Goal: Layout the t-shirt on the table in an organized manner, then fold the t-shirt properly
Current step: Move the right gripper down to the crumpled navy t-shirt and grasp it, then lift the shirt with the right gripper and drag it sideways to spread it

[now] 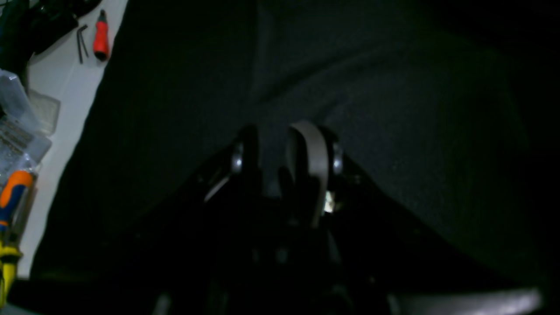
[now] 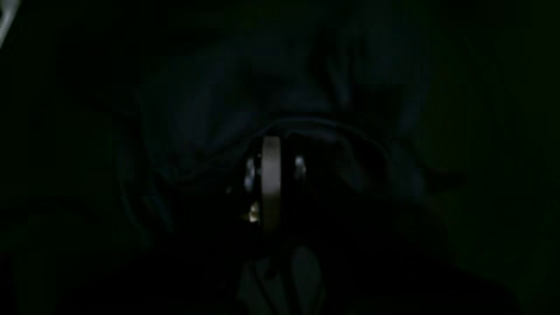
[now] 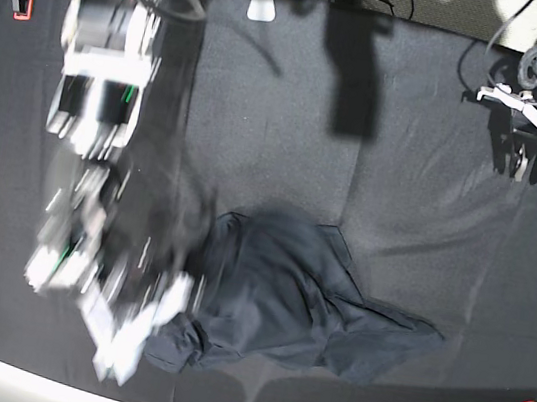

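Above the table [image 3: 418,213], the right gripper [image 2: 271,175] pinches the t-shirt [image 3: 283,304].

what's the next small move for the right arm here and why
Probably lift the right claw a little to see whether it caught cloth. Its jaws look shut, well above the edge of the crumpled t-shirt on the table, but the dark, blurred views don't show a sure grip. The left claw waits far off.
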Robot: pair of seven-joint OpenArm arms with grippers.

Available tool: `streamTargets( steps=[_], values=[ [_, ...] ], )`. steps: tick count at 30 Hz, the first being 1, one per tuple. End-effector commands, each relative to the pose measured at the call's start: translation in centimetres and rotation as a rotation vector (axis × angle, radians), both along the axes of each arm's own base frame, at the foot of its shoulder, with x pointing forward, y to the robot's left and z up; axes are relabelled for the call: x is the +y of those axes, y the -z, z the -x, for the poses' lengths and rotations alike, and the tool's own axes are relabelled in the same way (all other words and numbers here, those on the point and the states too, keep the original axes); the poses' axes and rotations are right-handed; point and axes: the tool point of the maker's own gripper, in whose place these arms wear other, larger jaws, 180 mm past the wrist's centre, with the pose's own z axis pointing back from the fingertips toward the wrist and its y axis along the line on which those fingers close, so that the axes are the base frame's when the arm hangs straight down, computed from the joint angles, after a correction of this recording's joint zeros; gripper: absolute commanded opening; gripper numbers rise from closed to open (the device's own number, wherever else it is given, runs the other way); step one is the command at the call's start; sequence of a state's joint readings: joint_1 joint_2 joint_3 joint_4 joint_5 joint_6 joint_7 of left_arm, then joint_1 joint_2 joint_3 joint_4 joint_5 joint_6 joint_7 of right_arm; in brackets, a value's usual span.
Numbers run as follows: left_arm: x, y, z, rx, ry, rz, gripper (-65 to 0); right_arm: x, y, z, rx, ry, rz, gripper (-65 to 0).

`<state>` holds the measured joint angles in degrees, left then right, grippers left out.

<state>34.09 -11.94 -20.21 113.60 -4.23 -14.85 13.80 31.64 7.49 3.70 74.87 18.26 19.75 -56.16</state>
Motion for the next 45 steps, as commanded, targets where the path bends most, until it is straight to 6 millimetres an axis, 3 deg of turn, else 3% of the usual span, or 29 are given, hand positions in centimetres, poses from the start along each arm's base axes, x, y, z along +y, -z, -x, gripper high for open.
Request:
streamTargets(
  steps=[1, 6, 12, 19, 24, 31, 35, 39, 42, 45],
  values=[
    [0.1, -1.0, -0.3, -0.038, 0.003, -0.007, -50.3, -0.4, -3.0, -1.6, -0.088, 0.008, 0.012, -65.0],
    [0.1, -1.0, -0.3, -0.038, 0.003, -0.006, -50.3, -0.8, -6.9, -3.3, -0.163, 0.015, 0.027, -65.0],
    [0.1, -0.9, -0.3, -0.037, 0.003, -0.006, -50.3, -0.5, -9.9, -4.3, -0.201, 0.002, 0.021, -65.0],
    [0.1, -1.0, -0.3, -0.04, 0.002, -0.005, -50.3, 3.2, -13.6, -3.3, -0.283, -0.185, -0.102, -65.0],
    [0.1, -1.0, -0.3, -0.038, 0.002, -0.006, -50.3, 3.8, -17.4, -2.8, -0.397, -0.217, -0.111, -65.0],
    [0.2, -0.7, -0.3, -0.032, 0.0, -0.004, -50.3, 4.8, -21.1, -1.8, -0.508, -0.283, -0.113, -65.0],
    [0.5, 0.3, 0.1, -0.004, -0.009, 0.001, -50.3, 4.7, -21.0, -1.4, -0.502, -0.289, -0.091, -65.0],
    [1.1, 2.6, 0.8, 0.051, -0.029, 0.014, -50.3, 3.7, -19.8, -0.9, -0.467, -0.302, -0.086, -65.0],
    [1.5, 3.8, 1.2, 0.074, -0.041, 0.024, -50.3, 3.0, -17.5, 0.7, -0.415, -0.381, -0.086, -65.0],
    [1.4, 3.6, 1.0, 0.055, -0.038, 0.026, -50.3, 1.6, -14.2, 2.4, -0.344, -0.402, -0.116, -65.0]
  ],
)
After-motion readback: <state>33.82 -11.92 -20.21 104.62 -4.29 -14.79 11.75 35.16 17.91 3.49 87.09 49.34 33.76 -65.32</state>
